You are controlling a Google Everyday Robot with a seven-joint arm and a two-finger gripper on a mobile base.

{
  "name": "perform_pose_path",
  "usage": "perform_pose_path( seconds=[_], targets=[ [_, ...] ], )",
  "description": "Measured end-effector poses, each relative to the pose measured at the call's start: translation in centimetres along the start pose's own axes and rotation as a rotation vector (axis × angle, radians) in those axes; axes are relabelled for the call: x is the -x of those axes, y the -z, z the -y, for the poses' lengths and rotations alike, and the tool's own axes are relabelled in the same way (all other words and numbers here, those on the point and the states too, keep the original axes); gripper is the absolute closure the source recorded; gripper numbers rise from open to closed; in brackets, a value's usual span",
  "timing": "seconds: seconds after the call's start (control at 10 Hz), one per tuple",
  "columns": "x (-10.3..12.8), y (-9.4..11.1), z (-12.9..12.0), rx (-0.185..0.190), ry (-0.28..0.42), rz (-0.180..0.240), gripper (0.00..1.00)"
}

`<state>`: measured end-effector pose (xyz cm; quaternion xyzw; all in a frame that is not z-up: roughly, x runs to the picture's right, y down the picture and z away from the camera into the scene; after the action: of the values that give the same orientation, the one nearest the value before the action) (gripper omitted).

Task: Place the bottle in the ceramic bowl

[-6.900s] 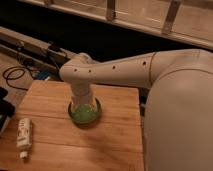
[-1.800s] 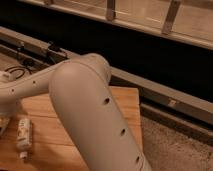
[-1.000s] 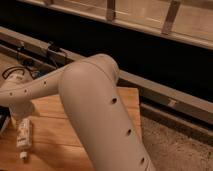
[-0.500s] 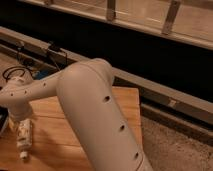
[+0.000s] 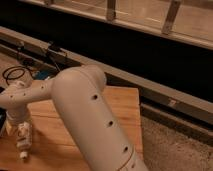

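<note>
The gripper [image 5: 19, 128] is held right at the bottle [image 5: 23, 143], which is laid flat near the wooden table's [image 5: 120, 105] left edge. It is not gripped yet.

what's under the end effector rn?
The bottle, lying on the wooden table, cap toward the camera. The end effector covers its far end. The ceramic bowl is not in view; the arm hides much of the table.

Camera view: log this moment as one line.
tool: at bottle, table's left side | bottle: lying on wooden table | ceramic bowl: not visible | task: bottle not yet in bowl
</note>
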<state>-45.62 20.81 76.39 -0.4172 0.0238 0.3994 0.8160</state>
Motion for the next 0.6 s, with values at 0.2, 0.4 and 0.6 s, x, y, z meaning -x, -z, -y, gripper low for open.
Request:
perform_pose_path(
  seconds=[0.2,0.4,0.6],
  targets=[
    [0.1,-1.3,-0.3,-0.002,0.003,-0.038,0.35],
    [0.0,-2.7,-0.8,-0.013,0.007,-0.079,0.35],
    [-0.1,-3.3,-0.6,-0.023,0.005,-0.098,0.37]
  ],
)
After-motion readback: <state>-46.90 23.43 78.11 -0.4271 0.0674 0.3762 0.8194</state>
